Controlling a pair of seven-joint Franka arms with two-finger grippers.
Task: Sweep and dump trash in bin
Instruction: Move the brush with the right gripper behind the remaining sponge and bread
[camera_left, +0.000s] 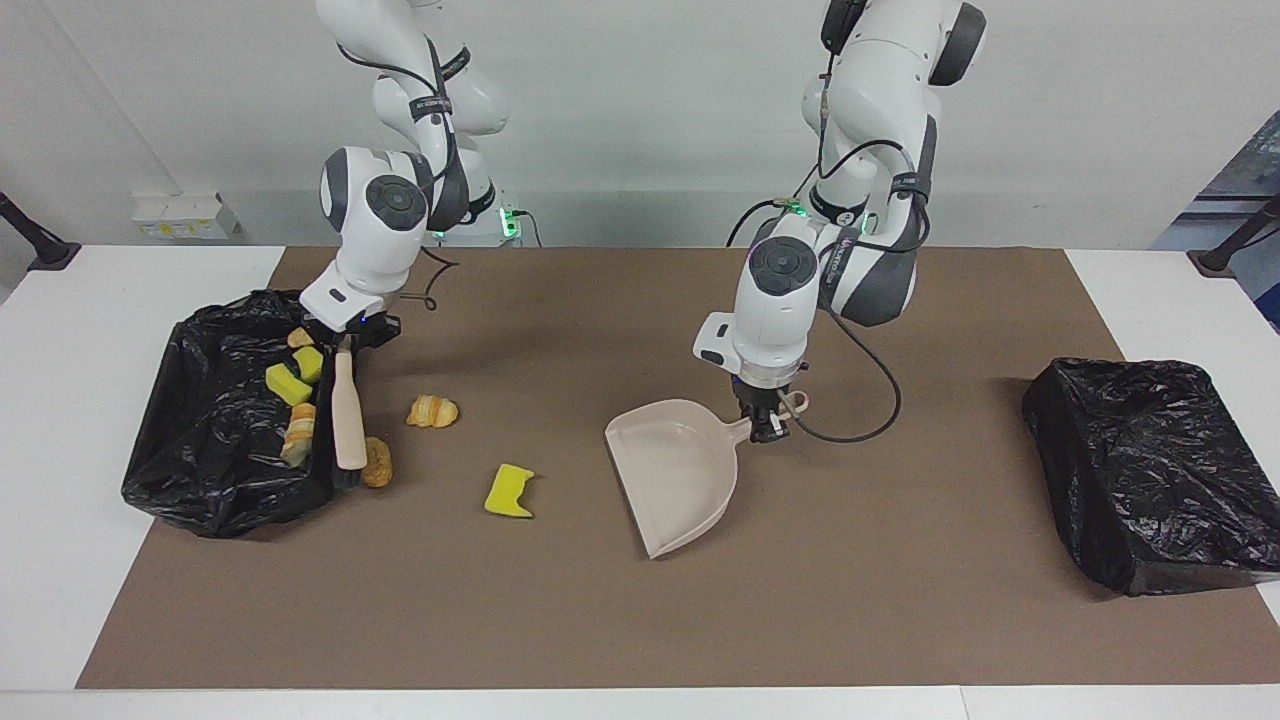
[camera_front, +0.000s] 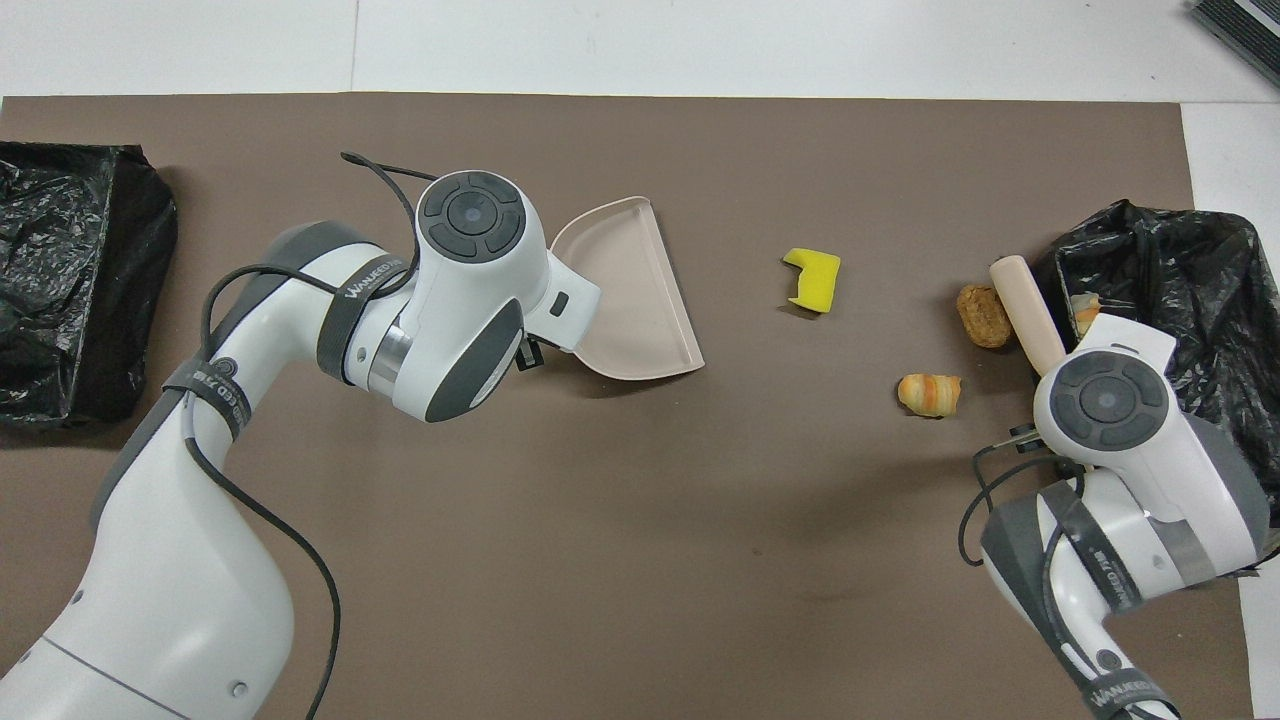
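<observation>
My right gripper (camera_left: 345, 342) is shut on the handle of the beige brush (camera_left: 348, 410), which stands at the rim of the black-bagged bin (camera_left: 200, 420) with its bristles above the mat. Several trash pieces lie in that bin, among them yellow sponges (camera_left: 288, 383) and a striped croissant piece (camera_left: 298, 432). On the mat lie a brown bread piece (camera_left: 377, 462) touching the brush, a croissant piece (camera_left: 432, 411) and a yellow sponge (camera_left: 509, 491). My left gripper (camera_left: 768, 425) is shut on the handle of the beige dustpan (camera_left: 675, 480), whose mouth faces the sponge.
A second black-bagged bin (camera_left: 1160, 470) stands at the left arm's end of the brown mat (camera_left: 600, 620). White table surrounds the mat. In the overhead view the dustpan (camera_front: 630, 300), sponge (camera_front: 812, 280) and croissant piece (camera_front: 930, 394) lie in a row.
</observation>
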